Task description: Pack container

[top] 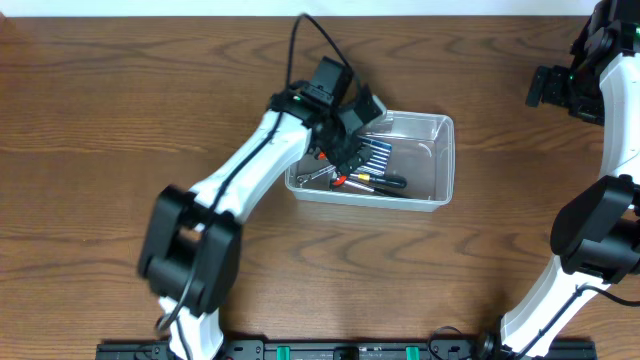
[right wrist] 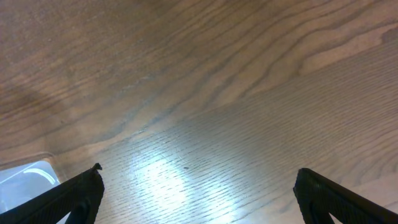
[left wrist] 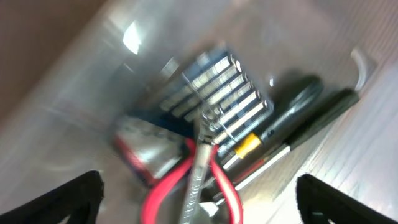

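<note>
Hovering our left gripper (left wrist: 202, 202) wide and empty over the container (top: 427, 150) and its tools (top: 368, 180), we held the right gripper (right wrist: 199, 196) wide, aside for clearance.

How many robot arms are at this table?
2. The left arm reaches over the left end of the tub, above the tools. The right arm stands at the right edge of the table, away from the tub.
</note>
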Robot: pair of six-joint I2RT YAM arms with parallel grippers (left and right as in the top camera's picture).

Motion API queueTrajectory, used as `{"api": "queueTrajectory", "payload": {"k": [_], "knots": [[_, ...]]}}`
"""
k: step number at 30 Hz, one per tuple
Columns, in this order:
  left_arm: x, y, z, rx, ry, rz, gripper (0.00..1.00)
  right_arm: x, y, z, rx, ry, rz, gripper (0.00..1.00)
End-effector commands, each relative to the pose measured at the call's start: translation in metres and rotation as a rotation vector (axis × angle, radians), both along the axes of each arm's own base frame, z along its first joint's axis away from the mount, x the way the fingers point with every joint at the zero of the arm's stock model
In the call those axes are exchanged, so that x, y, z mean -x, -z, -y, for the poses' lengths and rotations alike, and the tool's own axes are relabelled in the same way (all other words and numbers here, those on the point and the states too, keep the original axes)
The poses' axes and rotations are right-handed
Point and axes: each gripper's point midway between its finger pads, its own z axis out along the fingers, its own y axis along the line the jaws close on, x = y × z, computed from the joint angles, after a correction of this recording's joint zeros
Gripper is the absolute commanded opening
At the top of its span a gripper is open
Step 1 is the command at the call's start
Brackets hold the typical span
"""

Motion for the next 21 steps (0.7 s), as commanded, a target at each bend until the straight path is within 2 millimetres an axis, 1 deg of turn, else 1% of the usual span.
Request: {"api": "queueTrajectory", "payload": {"k": [1, 4, 7, 9, 11, 13, 14, 16, 18, 21], "knots": [[-0.012, -0.070, -0.016, 0.020, -0.083, 0.182, 0.98, 0.002, 0.000, 0.003, 0.001, 0.018, 0.000, 0.99], [-0.018, -0.110, -0.041, 0.016, -0.203, 0.278, 0.98, 0.002, 0.000, 0.003, 0.001, 0.018, 0.000, 0.99], [-0.016, -0.147, -0.072, 0.024, -0.334, 0.343, 0.98, 0.002, 0.000, 0.003, 0.001, 0.018, 0.000, 0.99], [-0.006, -0.170, -0.096, 0.041, -0.407, 0.364, 0.98, 0.002, 0.000, 0.003, 0.001, 0.018, 0.000, 0.99], [0.005, -0.184, -0.113, 0.051, -0.454, 0.364, 0.98, 0.002, 0.000, 0.003, 0.001, 0.018, 0.000, 0.99], [0.023, -0.196, -0.132, 0.060, -0.509, 0.347, 0.98, 0.002, 0.000, 0.003, 0.001, 0.018, 0.000, 0.99], [0.030, -0.198, -0.138, 0.060, -0.526, 0.337, 0.98, 0.002, 0.000, 0.003, 0.001, 0.018, 0.000, 0.99], [0.053, -0.204, -0.156, 0.058, -0.576, 0.303, 0.98, 0.002, 0.000, 0.003, 0.001, 0.018, 0.000, 0.99], [0.072, -0.206, -0.167, 0.057, -0.616, 0.267, 0.98, 0.002, 0.000, 0.003, 0.001, 0.018, 0.000, 0.99], [0.107, -0.202, -0.180, 0.042, -0.666, 0.188, 0.98, 0.002, 0.000, 0.003, 0.001, 0.018, 0.000, 0.99]]}}
